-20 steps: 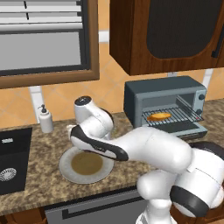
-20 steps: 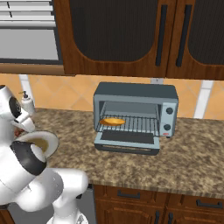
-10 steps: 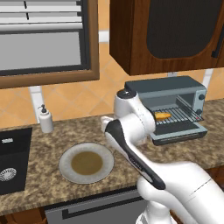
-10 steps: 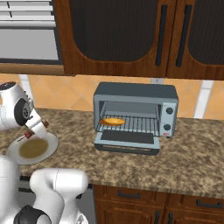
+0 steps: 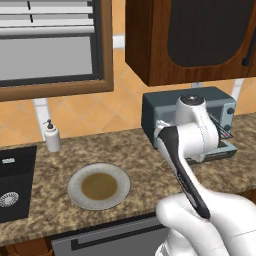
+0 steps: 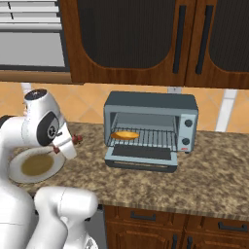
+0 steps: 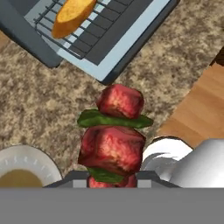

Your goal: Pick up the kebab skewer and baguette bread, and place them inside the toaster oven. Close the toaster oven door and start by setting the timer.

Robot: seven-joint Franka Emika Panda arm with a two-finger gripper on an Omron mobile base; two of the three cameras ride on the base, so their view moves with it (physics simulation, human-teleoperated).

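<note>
We see the short kebab skewer of red meat chunks and green slices [image 7: 114,135] pinched in the dark two-finger gripper [image 7: 111,178], above the speckled granite counter [image 7: 39,113]. Nearby, the golden-orange baguette bread [image 6: 125,134] lies on the wire rack of the boxy blue-grey toaster oven [image 6: 151,127], its glass door [image 6: 141,157] dropped open.

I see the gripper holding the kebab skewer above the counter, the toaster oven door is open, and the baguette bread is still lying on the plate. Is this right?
One detail is wrong: the baguette bread is not on the plate. It already lies on the wire rack inside the toaster oven, as the right base view shows. The rest holds: the gripper holds the kebab skewer, and the toaster oven door is open.
</note>
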